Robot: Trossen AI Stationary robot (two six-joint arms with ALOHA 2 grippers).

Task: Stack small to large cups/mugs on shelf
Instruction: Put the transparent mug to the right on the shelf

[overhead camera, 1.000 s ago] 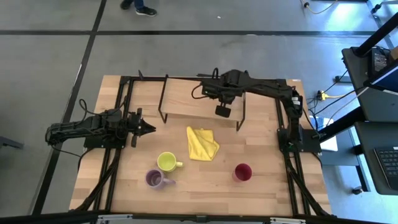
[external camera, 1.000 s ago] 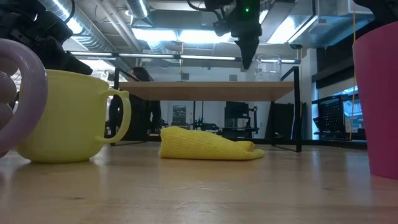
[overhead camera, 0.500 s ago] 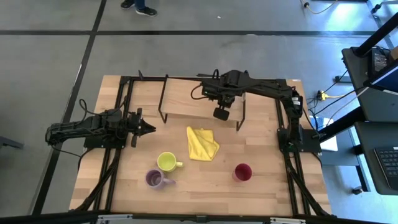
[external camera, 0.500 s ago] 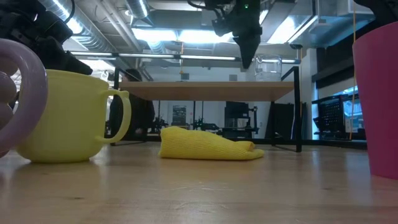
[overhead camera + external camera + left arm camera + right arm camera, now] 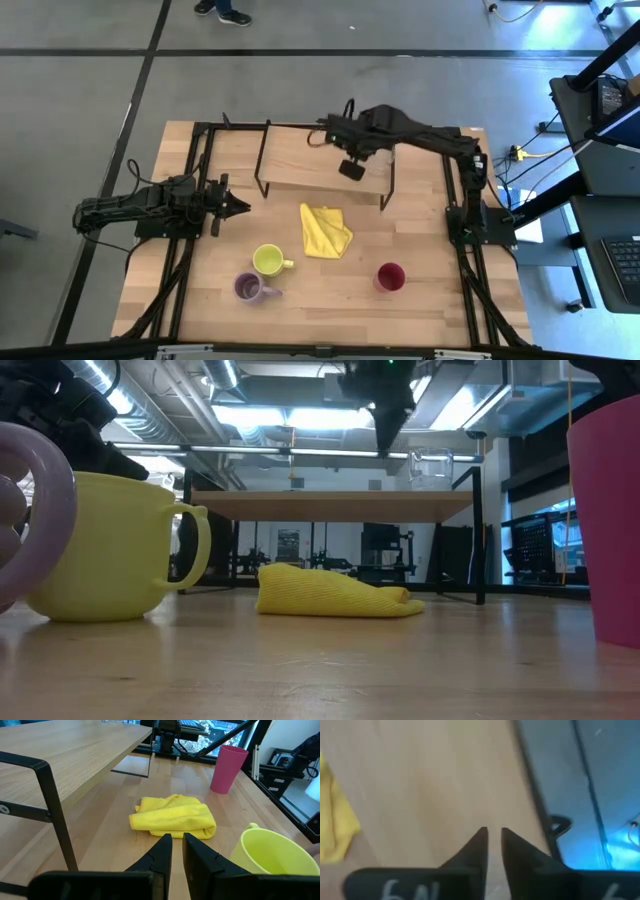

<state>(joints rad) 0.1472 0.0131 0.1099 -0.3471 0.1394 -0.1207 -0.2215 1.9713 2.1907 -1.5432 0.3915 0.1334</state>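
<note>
Hovering above the shelf [image 5: 320, 160] — right tool [image 5: 350, 169], clenched empty, clear glass [image 5: 428, 470] beside.

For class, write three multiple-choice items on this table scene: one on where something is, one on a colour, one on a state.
1. Where is the clear glass?
A. On the shelf
B. Beside the cloth on the table
C. In the left gripper

2. What colour is the folded cloth?
A. Blue
B. Yellow
C. White

3. How do the right gripper's jaws stand?
A. Wide open
B. Clamped on a mug
C. Shut, holding nothing

Answers:
1 A: the clear glass stands on the shelf in the low view.
2 B: the cloth lies yellow on the table.
3 C: the right gripper has its jaws nearly together with nothing between them, above the shelf.
</note>
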